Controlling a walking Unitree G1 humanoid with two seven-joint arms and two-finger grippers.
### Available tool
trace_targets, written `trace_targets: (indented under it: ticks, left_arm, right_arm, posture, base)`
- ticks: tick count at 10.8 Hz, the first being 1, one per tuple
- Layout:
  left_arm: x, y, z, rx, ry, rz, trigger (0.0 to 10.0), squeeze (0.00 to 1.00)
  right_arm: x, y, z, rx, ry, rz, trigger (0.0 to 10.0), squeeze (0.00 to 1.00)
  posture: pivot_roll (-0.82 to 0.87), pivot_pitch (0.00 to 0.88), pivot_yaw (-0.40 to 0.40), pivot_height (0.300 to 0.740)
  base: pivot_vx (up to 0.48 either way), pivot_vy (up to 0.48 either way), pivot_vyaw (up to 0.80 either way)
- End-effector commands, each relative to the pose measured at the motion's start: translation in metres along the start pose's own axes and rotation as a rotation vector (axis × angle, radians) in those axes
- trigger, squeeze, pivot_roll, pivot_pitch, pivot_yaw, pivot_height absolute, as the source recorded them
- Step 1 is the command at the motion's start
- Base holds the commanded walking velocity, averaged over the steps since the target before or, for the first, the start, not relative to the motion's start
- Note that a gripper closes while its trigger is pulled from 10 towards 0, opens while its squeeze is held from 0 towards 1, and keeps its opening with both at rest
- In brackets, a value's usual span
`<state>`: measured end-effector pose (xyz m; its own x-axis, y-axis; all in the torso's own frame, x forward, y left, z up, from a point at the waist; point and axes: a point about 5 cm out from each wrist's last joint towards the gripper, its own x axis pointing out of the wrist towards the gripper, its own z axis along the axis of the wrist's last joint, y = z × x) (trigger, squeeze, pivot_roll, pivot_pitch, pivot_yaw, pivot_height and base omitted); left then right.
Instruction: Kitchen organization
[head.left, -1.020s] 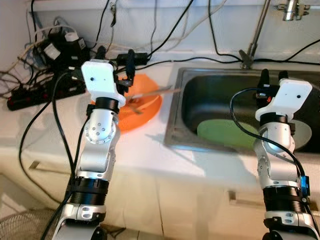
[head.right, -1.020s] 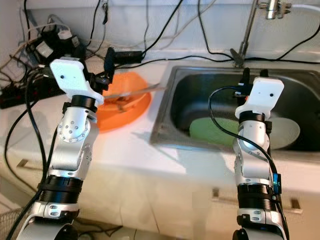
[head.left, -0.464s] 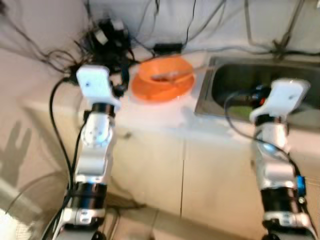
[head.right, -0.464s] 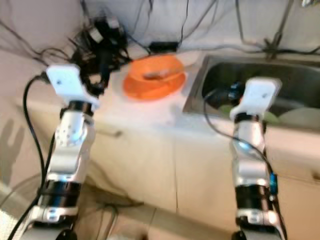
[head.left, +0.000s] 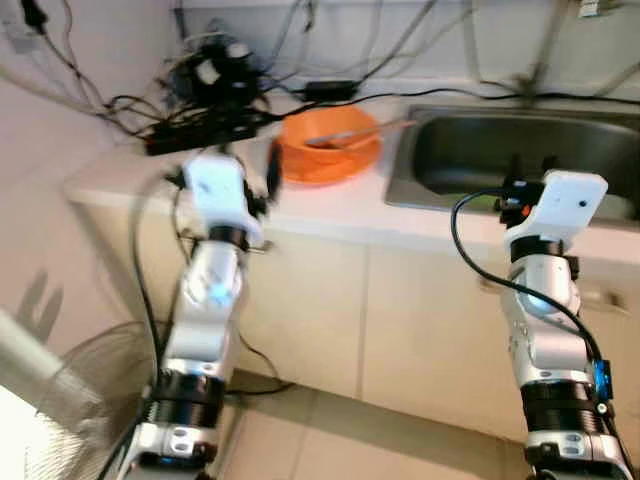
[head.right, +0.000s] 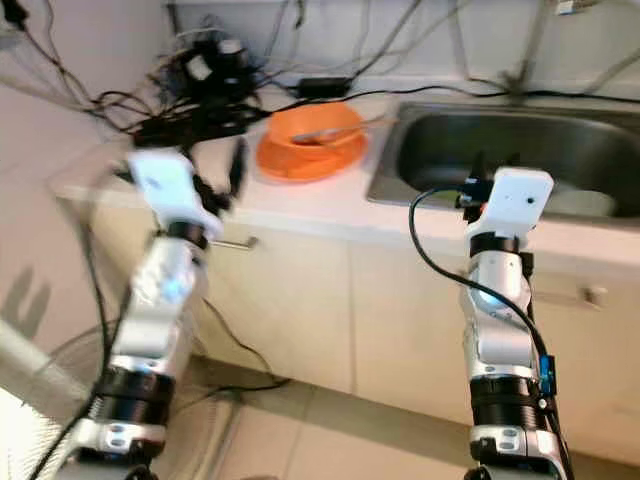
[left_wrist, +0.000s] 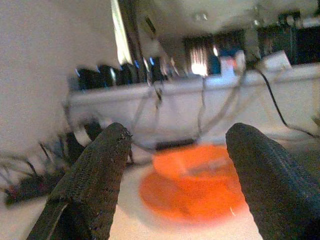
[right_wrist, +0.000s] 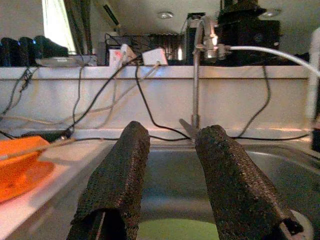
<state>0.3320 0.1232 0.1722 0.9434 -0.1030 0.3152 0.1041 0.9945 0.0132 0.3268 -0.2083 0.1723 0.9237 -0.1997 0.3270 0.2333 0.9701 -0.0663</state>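
Observation:
An orange bowl (head.left: 330, 140) stands on an orange plate on the white counter, left of the steel sink (head.left: 470, 150), with a thin stick lying across its rim. My left gripper (left_wrist: 179, 135) is raised in front of the counter, open, and the orange bowl (left_wrist: 200, 180) shows blurred between its wide-apart fingers, at a distance. My right gripper (right_wrist: 172, 132) is open and holds nothing; it points at the sink (right_wrist: 165, 175) from in front of the counter. A green plate (right_wrist: 175, 231) lies in the sink bottom, and a white plate (head.right: 580, 203) lies further right.
A power strip and a tangle of black cables (head.left: 200, 90) crowd the counter's back left corner. The faucet (right_wrist: 196, 75) rises behind the sink. White cabinet fronts (head.left: 400, 310) and a tiled floor lie below. A fan guard (head.left: 60, 400) stands at the lower left.
The whole view has pulled back and down from the counter, so more of the cabinet fronts, floor and fan has come into sight. Both arms stay raised, and both grippers now hang in front of the counter.

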Motion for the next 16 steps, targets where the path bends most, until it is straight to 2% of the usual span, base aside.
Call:
trace_targets:
  ticks: [1, 2, 4, 5, 6, 8, 10, 13, 16]
  left_arm:
    - [-0.007, 0.005, -0.018, -0.005, 0.072, 0.012, 10.0, 0.0]
    - [-0.017, 0.004, -0.038, -0.003, 0.157, -0.003, 10.0, 0.0]
    - [-0.03, 0.007, -0.065, 0.027, 0.273, -0.023, 10.0, 0.0]
    - [-0.05, 0.01, -0.094, 0.046, 0.395, -0.025, 10.0, 0.0]
    - [-0.06, 0.013, -0.107, 0.044, 0.459, -0.018, 10.0, 0.0]
    - [-0.095, 0.021, -0.139, 0.035, 0.663, 0.002, 10.0, 0.0]
    - [-0.119, 0.026, -0.156, 0.028, 0.775, 0.02, 10.0, 0.0]
    - [-0.148, 0.027, -0.173, -0.015, 0.92, 0.044, 10.0, 0.0]
    - [-0.187, 0.03, -0.187, 0.003, 1.096, 0.043, 10.0, 0.0]
  right_arm:
    - [-0.006, 0.002, -0.012, -0.006, 0.044, 0.017, 10.0, 0.0]
    - [-0.013, 0.001, -0.025, -0.019, 0.095, 0.024, 10.0, 0.0]
    - [-0.033, -0.001, -0.059, -0.011, 0.236, 0.022, 10.0, 0.0]
    - [-0.06, 0.001, -0.092, -0.027, 0.381, 0.051, 10.0, 0.0]
    - [-0.075, 0.0, -0.108, -0.042, 0.456, 0.055, 10.0, 0.0]
    - [-0.116, -0.009, -0.143, -0.009, 0.669, 0.017, 10.0, 0.0]
    - [-0.141, -0.011, -0.161, -0.019, 0.791, 0.027, 10.0, 0.0]
    - [-0.159, -0.012, -0.171, -0.045, 0.862, 0.055, 10.0, 0.0]
    - [-0.196, -0.014, -0.186, -0.06, 1.043, 0.09, 10.0, 0.0]
  posture:
    - [0.07, 0.0, 0.086, 0.74]
    - [0.07, 0.0, 0.086, 0.74]
    - [0.06, 0.0, 0.085, 0.74]
    - [0.06, 0.0, 0.085, 0.74]
    - [0.06, 0.0, 0.085, 0.74]
    - [0.06, 0.0, 0.088, 0.74]
    - [0.06, 0.0, 0.085, 0.74]
    - [0.06, 0.0, 0.083, 0.74]
    - [0.06, 0.0, 0.085, 0.74]
  base:
    - [0.0, 0.0, 0.0]
    - [0.0, 0.0, 0.0]
    - [0.0, 0.0, 0.0]
    - [0.0, 0.0, 0.0]
    - [0.0, 0.0, 0.0]
    - [0.0, 0.0, 0.0]
    - [0.0, 0.0, 0.0]
    - [0.119, 0.0, 0.0]
    - [0.0, 0.0, 0.0]
